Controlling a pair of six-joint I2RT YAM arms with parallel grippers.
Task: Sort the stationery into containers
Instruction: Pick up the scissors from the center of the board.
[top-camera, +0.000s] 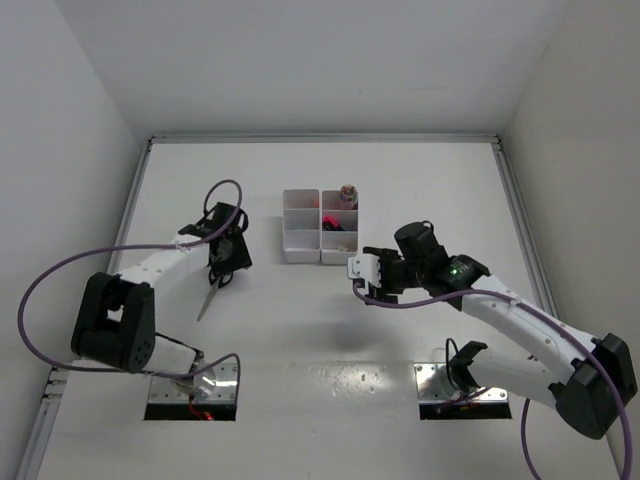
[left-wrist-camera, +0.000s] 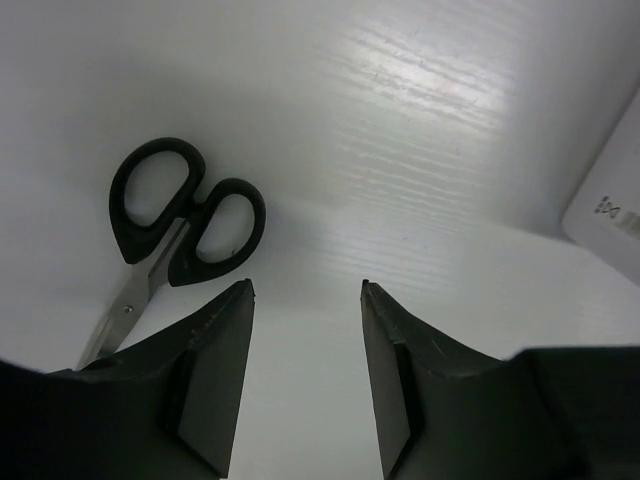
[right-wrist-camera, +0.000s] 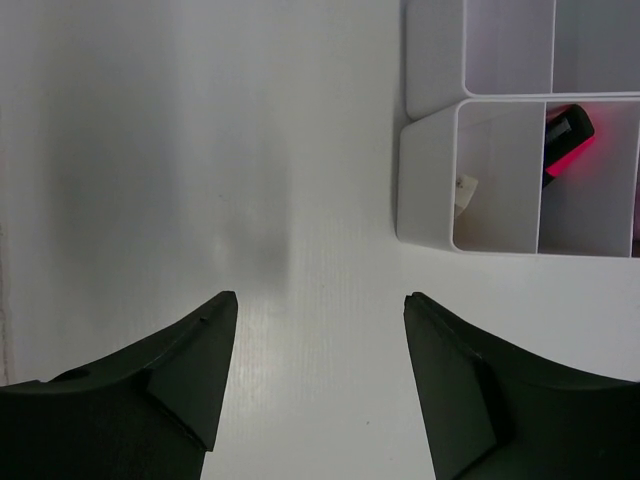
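scissors (left-wrist-camera: 185, 215) with black handles lie flat on the white table (top-camera: 300, 330), blades pointing back toward the arm bases, to the left of the white organiser (top-camera: 303, 228) and apart from it. the left gripper (left-wrist-camera: 307, 290) hangs just above and beside the handles, its fingers moderately parted with nothing between them; in the left wrist view the loops sit just ahead of the left fingertip, not inside the gap. in the top view the left gripper (top-camera: 228, 265) covers part of the handle end, so the blades (top-camera: 208, 300) and some of the loops show. the right gripper (right-wrist-camera: 320, 300) hovers over bare table just in front of the organiser's near right corner, fingers spread wide and holding nothing. in the right wrist view the nearest compartment holds a small beige eraser (right-wrist-camera: 465, 195) against its wall, and the next one holds a pink highlighter (right-wrist-camera: 568, 140) with a black cap. from above, a bunch of pens (top-camera: 347, 192) stands upright in the far right compartment.
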